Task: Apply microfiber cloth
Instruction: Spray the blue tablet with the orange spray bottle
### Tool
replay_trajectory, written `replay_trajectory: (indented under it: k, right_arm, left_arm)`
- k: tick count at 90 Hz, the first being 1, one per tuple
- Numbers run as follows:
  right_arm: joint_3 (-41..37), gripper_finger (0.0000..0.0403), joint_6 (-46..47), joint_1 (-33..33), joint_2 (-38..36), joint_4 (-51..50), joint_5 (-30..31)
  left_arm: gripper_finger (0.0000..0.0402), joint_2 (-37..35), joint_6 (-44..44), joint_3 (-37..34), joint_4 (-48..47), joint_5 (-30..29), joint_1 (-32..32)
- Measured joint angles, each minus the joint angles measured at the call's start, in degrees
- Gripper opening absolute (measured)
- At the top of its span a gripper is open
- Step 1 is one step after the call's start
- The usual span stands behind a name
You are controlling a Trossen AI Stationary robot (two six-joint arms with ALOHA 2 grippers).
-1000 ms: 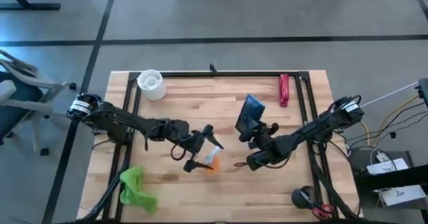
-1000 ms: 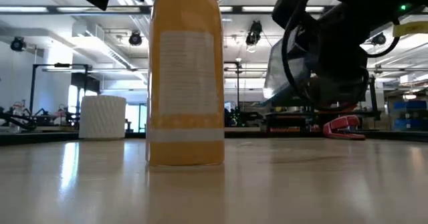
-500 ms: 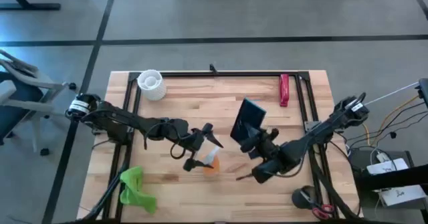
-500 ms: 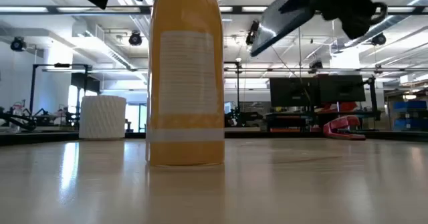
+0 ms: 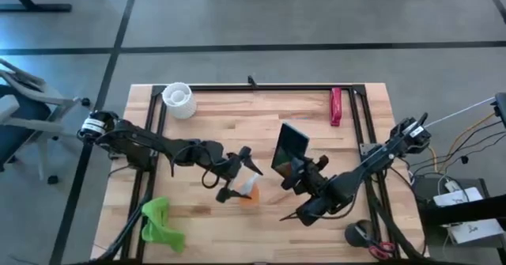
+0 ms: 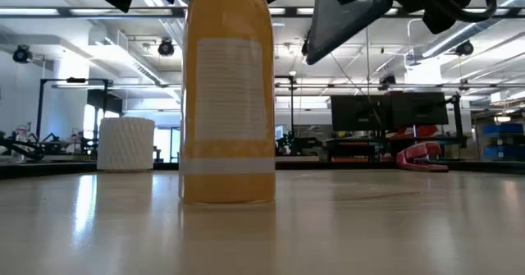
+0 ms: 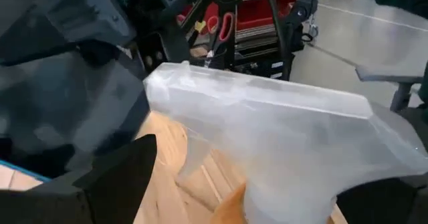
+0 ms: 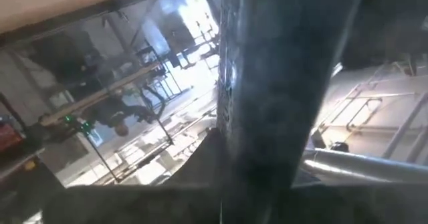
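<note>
The crumpled lime-green microfiber cloth (image 5: pixel 160 222) lies untouched; the right hand (image 5: pixel 294 172) grips a black slab (image 5: pixel 288 147).

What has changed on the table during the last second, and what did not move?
The right gripper, shut on the black slab, carried it toward the table's middle and lifted it higher; in the low view it now hangs tilted in the air. The left gripper stayed at the orange bottle. The microfiber cloth, white cup and red stapler did not move.
</note>
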Motion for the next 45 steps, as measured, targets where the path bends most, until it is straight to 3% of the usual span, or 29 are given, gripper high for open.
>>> replay_trajectory:
  k: [31,45]
  right_arm:
    - [5.1,0.0008,-0.1,0.0,-0.1,-3.6,-0.2]
    - [5.4,0.0008,-0.1,0.0,-0.1,-4.2,-0.4]
  left_arm:
    - [0.0382,0.0,1.0,0.0,0.4,0.0,0.0]
    - [0.0327,0.0,1.1,0.0,0.4,0.1,0.0]
